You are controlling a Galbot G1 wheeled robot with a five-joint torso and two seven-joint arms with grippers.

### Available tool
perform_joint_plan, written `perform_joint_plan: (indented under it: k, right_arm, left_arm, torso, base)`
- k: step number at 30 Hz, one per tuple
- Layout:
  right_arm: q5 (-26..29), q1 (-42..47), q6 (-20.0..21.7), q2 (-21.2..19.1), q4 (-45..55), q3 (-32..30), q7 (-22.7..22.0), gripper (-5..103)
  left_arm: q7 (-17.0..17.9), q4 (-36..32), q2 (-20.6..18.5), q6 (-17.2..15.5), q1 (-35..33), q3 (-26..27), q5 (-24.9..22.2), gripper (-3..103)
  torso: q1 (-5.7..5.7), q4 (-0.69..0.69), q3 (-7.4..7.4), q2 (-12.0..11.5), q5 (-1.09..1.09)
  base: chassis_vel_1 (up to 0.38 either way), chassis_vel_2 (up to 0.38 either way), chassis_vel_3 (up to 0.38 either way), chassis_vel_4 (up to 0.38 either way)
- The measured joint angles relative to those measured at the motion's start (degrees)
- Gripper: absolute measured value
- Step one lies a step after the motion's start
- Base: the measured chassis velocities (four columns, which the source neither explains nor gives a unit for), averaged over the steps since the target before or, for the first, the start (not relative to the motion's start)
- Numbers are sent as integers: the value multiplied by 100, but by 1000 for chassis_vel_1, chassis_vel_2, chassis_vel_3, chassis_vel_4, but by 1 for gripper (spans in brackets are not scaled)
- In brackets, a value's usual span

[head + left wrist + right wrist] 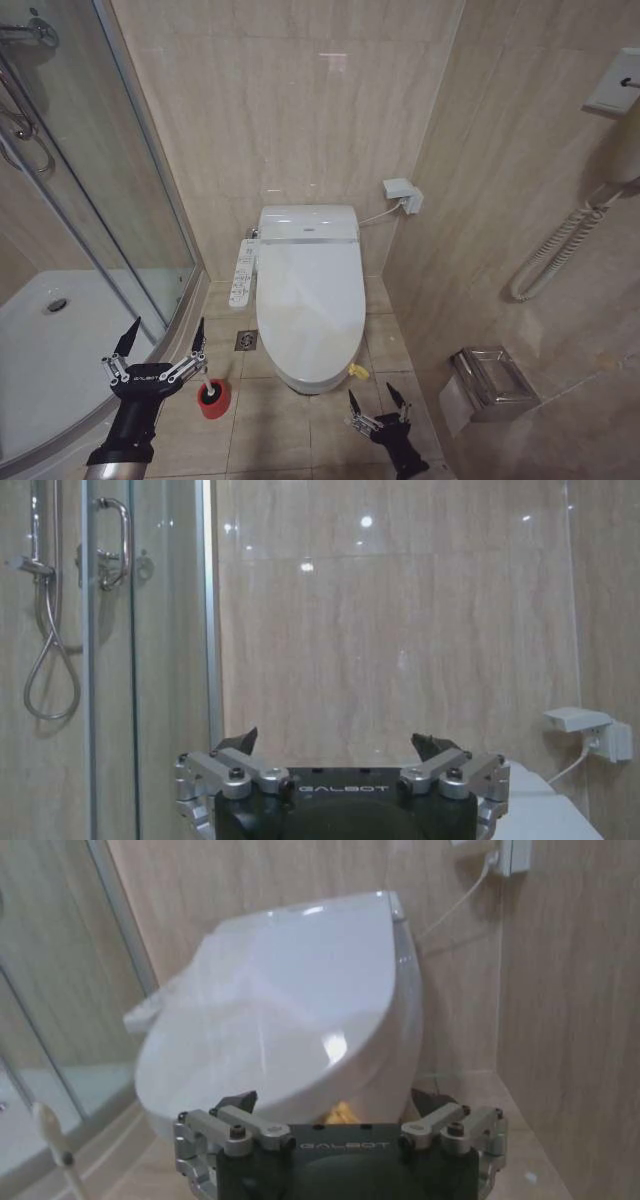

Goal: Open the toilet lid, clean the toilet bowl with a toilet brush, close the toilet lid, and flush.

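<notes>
Nearest the camera in the head view, the left end effector [158,342] hangs low on the left with its fingers spread wide apart and nothing between them; the word "GALBOT" can be read on its body in the left wrist view, where it [340,744] faces the beige tiled wall. The right end effector [378,401] sits low on the right above the floor, fingers likewise apart and empty, and carries the same "GALBOT" lettering in the right wrist view [335,1099]. Just beyond the left end effector, the toilet brush [208,385] stands upright in a small red holder [213,398] on the floor, beside the toilet bowl [306,379]. The toilet lid [310,298] lies shut over the bowl, with a yellow ribbon [358,371] at its front edge near the right end effector. A control panel [242,272] juts from the toilet's left side; its markings are too small to read. Farther left is the glass shower enclosure [110,190]
</notes>
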State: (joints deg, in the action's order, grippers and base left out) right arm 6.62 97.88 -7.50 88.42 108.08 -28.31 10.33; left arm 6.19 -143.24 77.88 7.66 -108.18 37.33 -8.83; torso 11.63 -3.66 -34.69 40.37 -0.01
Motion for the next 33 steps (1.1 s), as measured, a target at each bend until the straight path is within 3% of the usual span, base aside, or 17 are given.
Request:
perform_joint_plan:
  k: [10, 21, 33]
  right_arm:
    - [-121, -770, -112, 55, -1070, -32, 4, 100]
    - [-917, -1288, -713, 228, -1983, -345, -106, 100]
    - [-1047, -1779, -1098, 335, -2760, -378, -455, 100]
  left_arm:
    - [0, 0, 0, 0, 0, 0, 0, 100]
    - [0, 0, 0, 0, 0, 0, 0, 100]
    - [0, 0, 0, 0, 0, 0, 0, 100]
  torso:
    - [0, 0, 0, 0, 1]
    - [0, -1, 0, 0, 1]
    - [0, 0, 0, 0, 1]
  base:
    - [0, 0, 0, 0]
    - [0, 0, 0, 0]
    - [0, 0, 0, 0]
